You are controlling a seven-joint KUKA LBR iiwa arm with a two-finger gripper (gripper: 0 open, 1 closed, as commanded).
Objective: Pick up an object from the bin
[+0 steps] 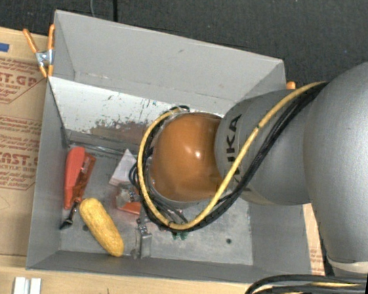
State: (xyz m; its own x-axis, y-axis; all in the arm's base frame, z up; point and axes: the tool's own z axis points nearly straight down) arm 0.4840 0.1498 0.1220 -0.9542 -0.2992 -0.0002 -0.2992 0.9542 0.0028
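Hanging low at the frame's lower middle, the end effector [142, 238] sits just right of the corn [102, 226]; whether it is spread cannot be told, and nothing looks lifted yet.

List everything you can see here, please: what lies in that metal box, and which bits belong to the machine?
bin: one, grey metal, middle of the camera view.
corn cob: one, yellow, on the floor at the bin's front left.
red-handled tool: one, red-orange, along the left wall, just above the corn cob.
packet: one, whitish, mid-floor, beside the wrist cover.
small piece: one, reddish-orange, below the packet; too hidden to name.
arm: one, silver-grey, reaching in from the right.
wrist cover: one, orange dome, over the bin's middle.
cables: yellow and black, looped round the cover.
end effector: one, metal tip below the cover, right of the corn cob.
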